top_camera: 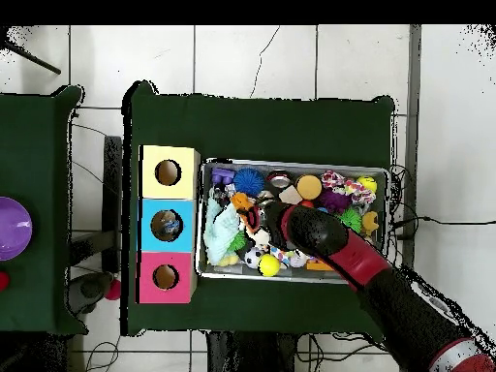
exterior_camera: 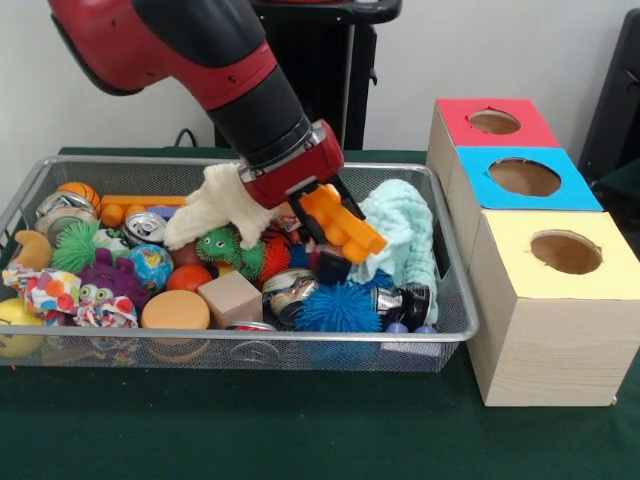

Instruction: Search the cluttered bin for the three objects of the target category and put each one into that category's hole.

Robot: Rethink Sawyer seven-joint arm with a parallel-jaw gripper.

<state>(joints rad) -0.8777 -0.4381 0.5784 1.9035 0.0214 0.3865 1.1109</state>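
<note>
Here, bin: a wire mesh bin [exterior_camera: 455, 300] fills the left and centre of the front view, crammed with toys; in the overhead view it lies right of centre [top_camera: 294, 274], on the green table [exterior_camera: 300, 430].
Gripper: the gripper [exterior_camera: 335, 250] sits low in the right part of the bin, at the end of the red and black arm [exterior_camera: 210, 60] that comes in from the upper left of the front view; its fingers are apart, with an orange block toy [exterior_camera: 345, 228] between them; touching or held, I cannot tell.
Just beside: a cream cloth glove [exterior_camera: 215, 208] lies left of the gripper, against the red wrist; a pale mint knitted cloth [exterior_camera: 405, 235] lies to its right, reaching the bin's right end.
Below the gripper: a blue spiky ball [exterior_camera: 338, 308] at the front wall; a crushed can [exterior_camera: 287, 292] to its left; a wooden cube [exterior_camera: 230, 297] further left; a tan round disc [exterior_camera: 175, 310] beside that.
Left end: a green spiky ball [exterior_camera: 75, 245], a purple fuzzy toy with eyes [exterior_camera: 105, 283], a patterned cloth [exterior_camera: 55, 295] and a yellow ball [exterior_camera: 15, 320].
Boxes: three wooden boxes stand in a row right of the bin in the front view, each with a round hole on top; red top [exterior_camera: 460, 125] farthest up, blue top [exterior_camera: 480, 190] in the middle, yellow top [exterior_camera: 520, 265] lowest; the blue and yellow ones stand just beside the bin's right end.
</note>
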